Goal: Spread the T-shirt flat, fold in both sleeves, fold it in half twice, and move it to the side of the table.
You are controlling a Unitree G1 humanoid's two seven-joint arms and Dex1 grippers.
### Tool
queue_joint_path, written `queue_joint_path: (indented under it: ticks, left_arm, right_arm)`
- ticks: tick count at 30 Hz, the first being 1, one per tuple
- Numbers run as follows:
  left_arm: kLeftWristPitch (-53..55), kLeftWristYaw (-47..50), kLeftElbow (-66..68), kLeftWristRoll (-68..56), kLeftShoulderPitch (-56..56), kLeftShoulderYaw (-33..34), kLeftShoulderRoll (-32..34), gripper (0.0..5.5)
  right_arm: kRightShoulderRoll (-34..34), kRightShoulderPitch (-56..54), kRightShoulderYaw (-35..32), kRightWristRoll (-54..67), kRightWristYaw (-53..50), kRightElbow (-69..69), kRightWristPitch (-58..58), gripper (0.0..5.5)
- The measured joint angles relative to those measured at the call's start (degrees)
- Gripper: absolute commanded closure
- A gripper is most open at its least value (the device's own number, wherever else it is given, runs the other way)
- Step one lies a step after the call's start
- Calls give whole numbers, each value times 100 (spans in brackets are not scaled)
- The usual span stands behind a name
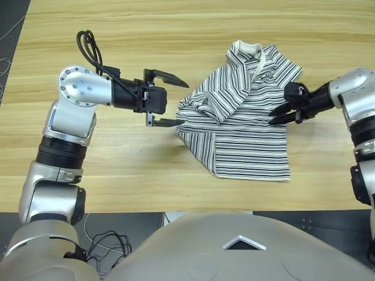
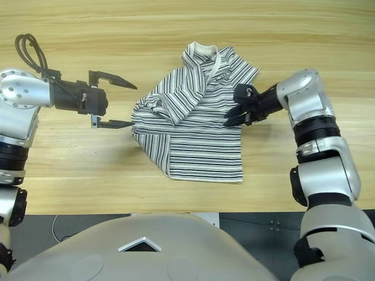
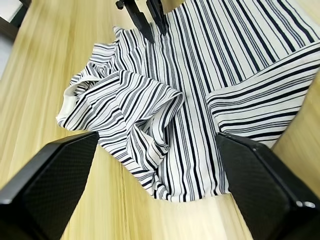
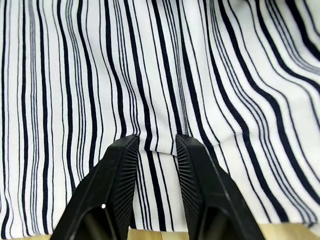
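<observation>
When the desk [image 1: 117, 35] was inspected, the T-shirt [image 1: 240, 111] lay on it partly open, not spread flat. The fabric was white with dark stripes. A pale ribbed collar [image 1: 249, 51] sat at the garment's far end, and the near hem lay roughly straight. One portion was folded over and bunched on the T-shirt's left side, with loose ridges running toward the collar.

The left tool [image 1: 185, 103] was positioned just beside the T-shirt's left edge, its fingers spread wide apart and holding nothing. The nearer finger's tip met the edge of the cloth, but actual contact could not be confirmed. The farther finger stood clear of the fabric, above bare desk.

The right tool [image 1: 271, 117] was positioned at the T-shirt's right edge, about midway between collar and hem. Its two black fingers [image 4: 120, 170] stood close together on the striped cloth, with a small pucker of fabric pinched between the tips.

The desk had a light wood-grain finish and was visible on all sides of the T-shirt. Dark floor [image 1: 9, 35] showed well to the left of the T-shirt, beyond the desk's end. It showed again on the near side, where black cables [image 1: 108, 240] lay loose. A looped black cable [image 1: 88, 47] stood up from the left arm, left of the T-shirt.
</observation>
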Motion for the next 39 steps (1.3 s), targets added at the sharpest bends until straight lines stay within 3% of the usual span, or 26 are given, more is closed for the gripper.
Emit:
queue_joint_path:
  ticks: [6,11,17,24,29,37,39]
  left_arm:
    - [688,329,741,-139,-484,-493,-1627,115]
    - [587,1059,2708,522,-1292,-816,-2585,115]
    - [-194,2774,5289,1679,-2094,-995,-2921,115]
    - [-596,4475,6521,2535,-2697,-1253,-2726,115]
    - [70,4822,6947,2005,-2718,-293,-2274,115]
    - [1633,5577,7172,141,-2755,2436,-816,115]
    - [1701,5564,7172,-83,-2822,2797,-648,115]
  right_arm:
    - [101,-70,8,-44,59,108,-121,411]
    - [326,-187,17,-86,-20,276,-213,411]
    - [557,-238,16,-85,-106,317,-230,411]
    - [765,-272,29,-110,-188,399,-344,411]
    - [757,-386,326,-392,-383,479,-997,411]
    - [328,-537,768,-637,-426,565,-1732,411]
    - [309,-585,823,-693,-482,626,-1783,411]
